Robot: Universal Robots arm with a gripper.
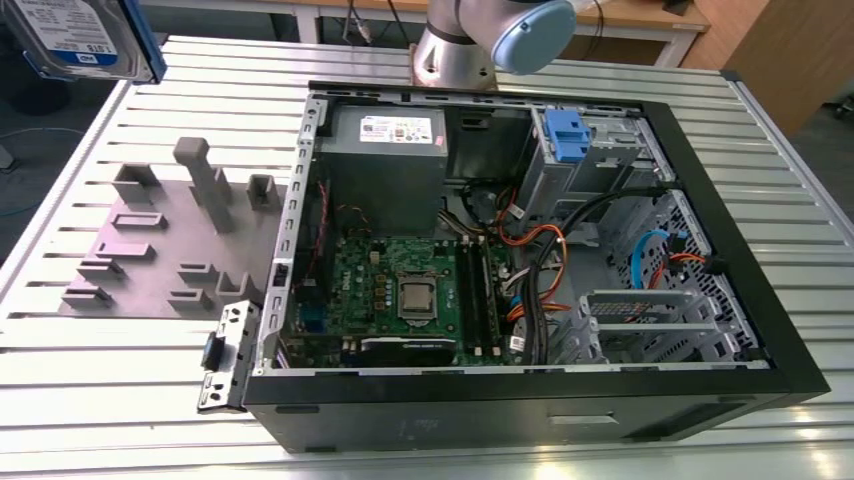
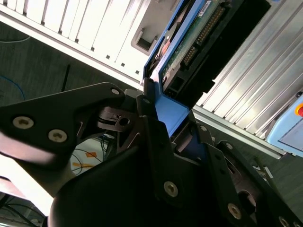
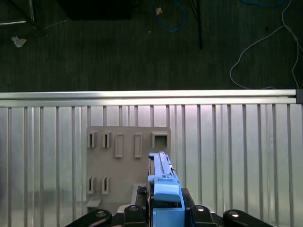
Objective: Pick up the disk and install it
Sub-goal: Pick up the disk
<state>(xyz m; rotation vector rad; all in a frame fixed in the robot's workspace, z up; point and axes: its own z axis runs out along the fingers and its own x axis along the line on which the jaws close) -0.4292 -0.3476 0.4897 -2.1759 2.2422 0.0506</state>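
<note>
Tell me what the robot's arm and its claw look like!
The arm is a shiny silver tube with a rounded pale blue cap at its joint. The gripper is matte black, built from flat angular plates held together with round silver screws.

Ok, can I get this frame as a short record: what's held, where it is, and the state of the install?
held: flat silver hard drive in a bright blue plastic bracket
gripper: black gripper, fingers shut on the bracket
position: in the air, above the grey slotted fixture plate
case: open black computer case on the slatted metal table
install: not done; drive outside the case
</note>
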